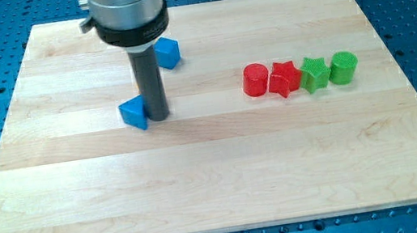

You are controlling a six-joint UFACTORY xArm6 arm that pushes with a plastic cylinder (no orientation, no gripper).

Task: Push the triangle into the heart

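A blue triangle (pixel 134 112) lies on the wooden board (pixel 217 180) left of centre. My tip (pixel 158 117) stands right against the triangle's right side, touching it or nearly so. A second blue block (pixel 169 52) sits a short way above and right of the tip, partly behind the rod; it looks like a cube, and its exact shape is unclear. I cannot make out any heart-shaped block in this view.
A tight row of blocks sits right of centre: a red cylinder (pixel 255 80), a red star (pixel 285 79), a green star (pixel 314 74) and a green cylinder (pixel 343 66). The arm's wide dark body (pixel 129 13) hangs over the board's top edge.
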